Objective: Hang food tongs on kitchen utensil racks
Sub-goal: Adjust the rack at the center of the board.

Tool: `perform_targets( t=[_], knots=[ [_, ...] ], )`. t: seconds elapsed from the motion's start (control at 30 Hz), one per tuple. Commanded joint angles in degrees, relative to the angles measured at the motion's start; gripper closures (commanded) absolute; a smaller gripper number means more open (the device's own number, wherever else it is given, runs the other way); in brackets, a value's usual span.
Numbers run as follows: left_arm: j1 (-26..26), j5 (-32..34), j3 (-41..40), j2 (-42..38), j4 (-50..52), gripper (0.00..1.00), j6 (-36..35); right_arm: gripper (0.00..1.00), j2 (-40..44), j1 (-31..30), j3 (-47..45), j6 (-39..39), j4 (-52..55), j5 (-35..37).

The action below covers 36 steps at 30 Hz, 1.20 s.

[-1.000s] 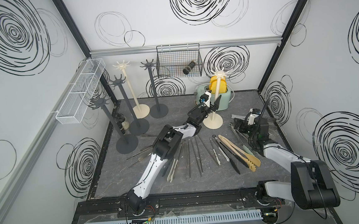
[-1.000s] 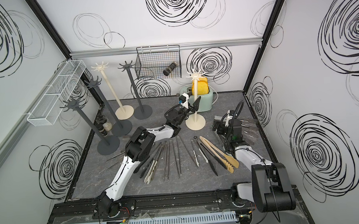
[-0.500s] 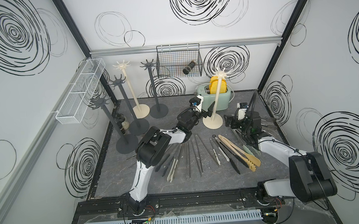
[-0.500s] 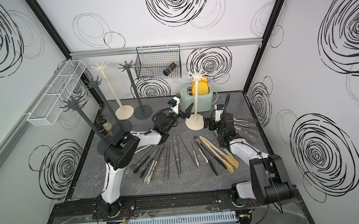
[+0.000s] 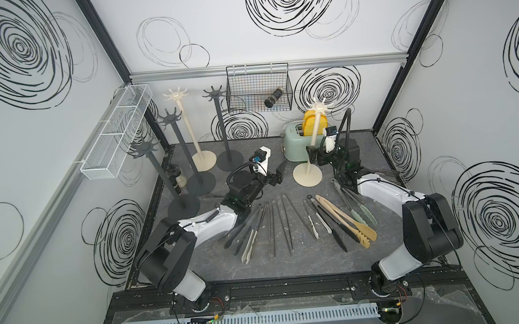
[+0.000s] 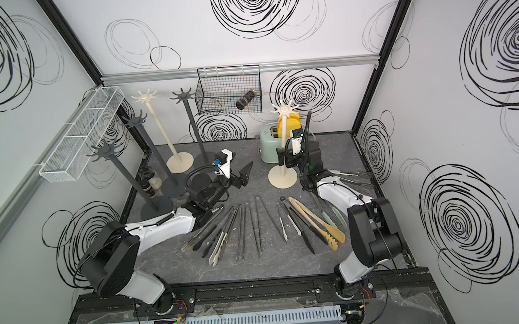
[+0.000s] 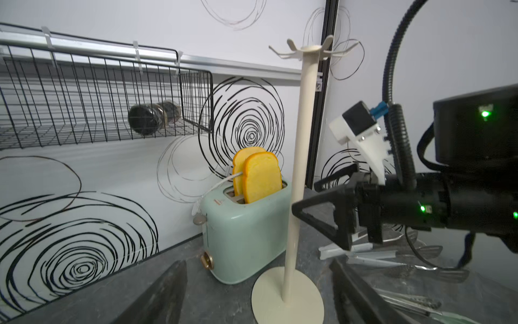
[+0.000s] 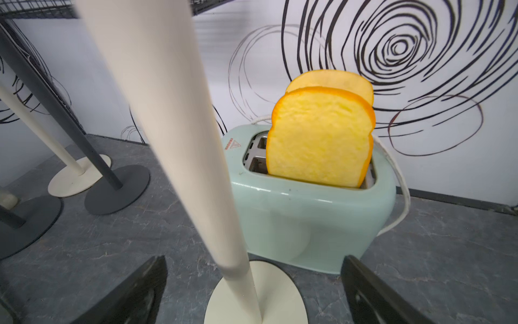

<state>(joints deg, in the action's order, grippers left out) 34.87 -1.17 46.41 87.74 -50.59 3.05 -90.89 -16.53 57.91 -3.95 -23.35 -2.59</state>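
Both sets of fingers I see spread wide, empty: the right gripper (image 5: 314, 157) straddles the cream rack (image 5: 315, 133) pole, the left gripper (image 5: 277, 175) hovers at its nine o'clock. The tongs (image 5: 287, 226) lie on the surface (image 5: 290, 270), six o'clock.

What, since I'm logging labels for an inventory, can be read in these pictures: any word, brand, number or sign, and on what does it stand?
No word, brand or number is legible anywhere.
toaster: a red warning sign, a triangle, on its top, with red print beside it that is too small to read.
jar in the black wire basket: too blurred to show any label.
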Motion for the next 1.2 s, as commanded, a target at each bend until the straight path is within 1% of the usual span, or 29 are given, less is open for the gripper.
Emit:
perform_targets(
  t=[0.0, 0.1, 0.2, 0.4, 0.5, 0.57, 0.63, 0.67, 0.93, 1.17],
  knots=[
    [0.6, 0.18, -1.64, -3.65, 6.6, 0.18, 4.12, 0.02, -2.21, -0.25, 2.65, 0.7, -2.43, 1.29],
    [1.81, 0.29, -2.66, -6.07, 10.66, 0.19, 4.36, 0.11, -4.17, -0.23, 4.82, 0.77, -2.44, 0.93],
    [2.83, 0.03, -4.78, -8.75, 12.23, 0.19, 5.08, 0.2, -5.31, -0.25, 6.14, 0.95, -2.49, -0.12],
    [5.27, 1.84, -9.9, -14.21, 13.03, 0.2, 6.97, 0.44, -7.04, -0.25, 7.95, 1.99, -2.32, -1.54],
    [7.31, 3.34, -12.77, -16.42, 13.31, 0.21, 7.53, 0.6, -7.79, -0.24, 8.6, 2.49, -2.22, -1.72],
    [8.68, 4.46, -14.55, -17.69, 13.37, 0.21, 7.83, 0.74, -8.18, -0.24, 8.96, 2.63, -2.23, -1.59],
    [9.82, 4.93, -15.92, -19.14, 14.36, 0.22, 8.38, 0.93, -8.59, -0.2, 9.32, 2.71, -2.43, -1.56],
    [10.26, 4.95, -16.44, -19.69, 14.82, 0.22, 8.69, 1.0, -8.74, -0.25, 9.33, 2.72, -2.71, -1.42],
    [13.45, 8.22, -23.22, -26.39, 15.37, 0.22, 9.66, 1.0, -8.86, -0.25, 7.3, 2.89, -10.54, 2.39],
    [13.38, 10.48, -26.8, -30.39, 15.76, 0.22, 9.39, 1.0, -9.74, -0.16, 7.13, 4.98, -12.08, 4.28]
  ],
)
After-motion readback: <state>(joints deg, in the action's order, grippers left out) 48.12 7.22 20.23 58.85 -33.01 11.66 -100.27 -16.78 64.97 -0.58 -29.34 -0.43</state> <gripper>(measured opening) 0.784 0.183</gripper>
